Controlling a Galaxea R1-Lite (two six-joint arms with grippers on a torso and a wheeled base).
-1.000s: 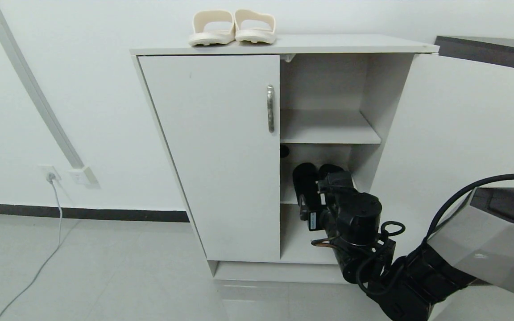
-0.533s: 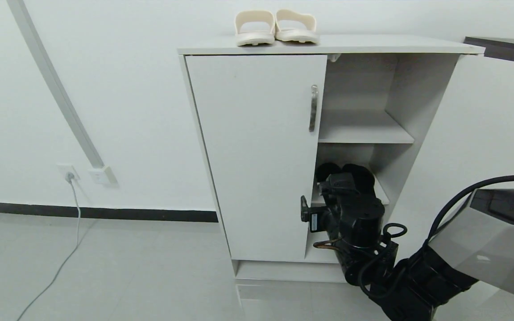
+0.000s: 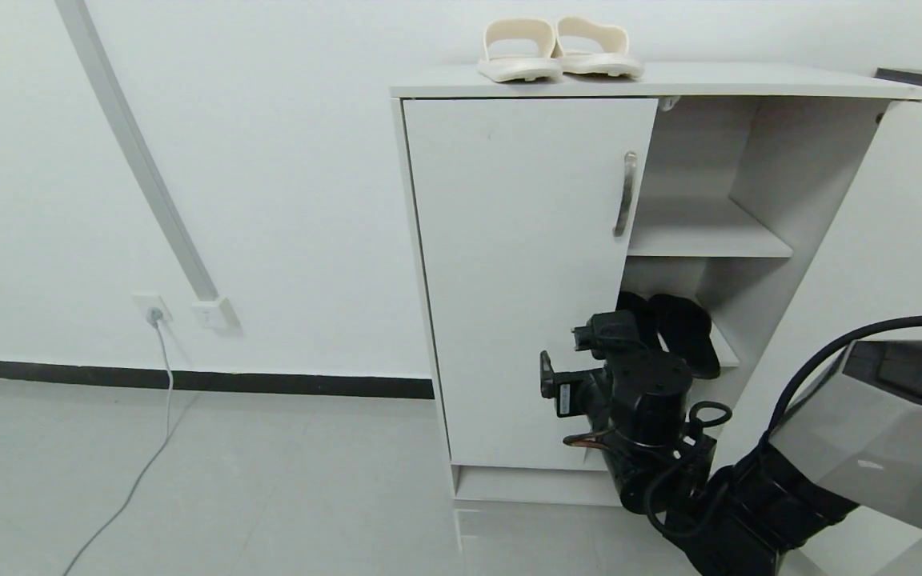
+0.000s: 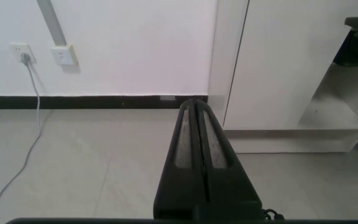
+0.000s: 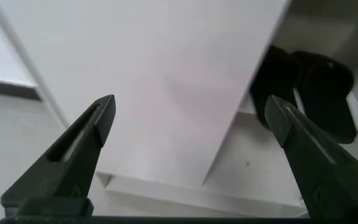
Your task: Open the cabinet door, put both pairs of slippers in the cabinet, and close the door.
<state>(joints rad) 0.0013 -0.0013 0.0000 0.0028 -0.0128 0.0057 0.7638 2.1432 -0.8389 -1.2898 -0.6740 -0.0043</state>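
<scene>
Plain indoor room, domestic hallway type.
White shoe cabinet point(image 3: 525, 280) against bare white wall; cream slippers point(image 3: 557, 50) on top, black slippers point(image 3: 681, 332) on a shelf inside. Grey tiled floor point(image 3: 269, 496), black skirting point(image 3: 189, 380), wall socket point(image 3: 150, 308) with cable point(image 3: 141, 464) left.

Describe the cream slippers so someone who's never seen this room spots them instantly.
Find the white cabinet against the wall. The cream slippers sit side by side on its top, toward the left. The other pair, black slippers, is inside on a shelf.

blk slippers point(image 3: 687, 338) partly behind arm point(image 3: 645, 400), open door point(image 3: 901, 240) cropped
</scene>
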